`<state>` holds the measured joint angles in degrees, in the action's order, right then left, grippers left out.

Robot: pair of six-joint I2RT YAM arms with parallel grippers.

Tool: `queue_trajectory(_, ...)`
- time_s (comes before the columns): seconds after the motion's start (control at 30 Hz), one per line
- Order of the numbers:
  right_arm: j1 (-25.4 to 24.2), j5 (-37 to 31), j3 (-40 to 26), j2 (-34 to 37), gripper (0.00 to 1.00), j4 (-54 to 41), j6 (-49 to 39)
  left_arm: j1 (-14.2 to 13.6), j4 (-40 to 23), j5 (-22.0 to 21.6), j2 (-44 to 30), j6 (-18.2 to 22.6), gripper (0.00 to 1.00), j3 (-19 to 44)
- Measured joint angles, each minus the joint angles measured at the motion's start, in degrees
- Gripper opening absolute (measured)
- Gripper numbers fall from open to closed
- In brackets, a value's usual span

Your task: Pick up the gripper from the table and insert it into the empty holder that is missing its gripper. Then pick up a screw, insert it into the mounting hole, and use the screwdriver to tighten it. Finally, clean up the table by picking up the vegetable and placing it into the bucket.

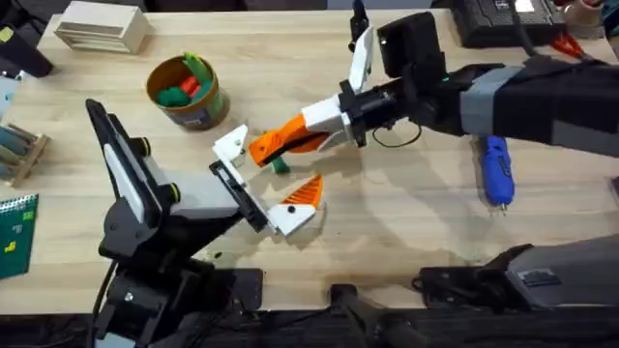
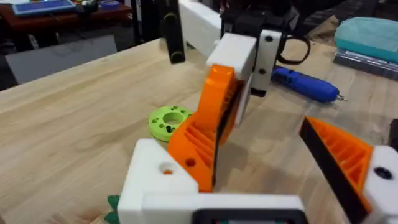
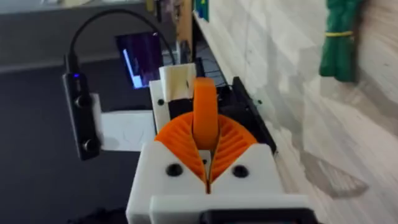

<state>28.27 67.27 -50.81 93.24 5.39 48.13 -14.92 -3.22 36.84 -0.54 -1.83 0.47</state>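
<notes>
Orange gripper [image 1: 274, 143], two claws [image 1: 290, 142] [image 1: 263, 179]

The orange ridged gripper [image 1: 274, 142] is pinched in the right end effector [image 1: 290, 135], touching the white holder [image 1: 232, 145]. The blue screwdriver [image 1: 497, 168] lies on the table [image 1: 406, 222]; the bucket [image 1: 186, 92] stands upright.

Bucket [image 1: 186, 92] far left on table [image 1: 406, 222]; screwdriver [image 1: 497, 171] right.

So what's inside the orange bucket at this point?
The bucket holds a red toy and rounded green toys. Anything beneath them is hidden. The slim dark-green vegetable lies on the table, partly covered by the right gripper.
</notes>
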Motion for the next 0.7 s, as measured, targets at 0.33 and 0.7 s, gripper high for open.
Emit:
queue_trajectory(0.33,-1.6,4.7,0.2,0.2,0.017,2.2,1.6,0.0,0.0,-0.2,0.0,0.5,0.987,0.0)
queue_trajectory(0.7,-1.3,6.1,0.2,0.3,0.017,5.5,2.3,0.0,0.0,0.0,0.0,0.5,0.987,0.0)
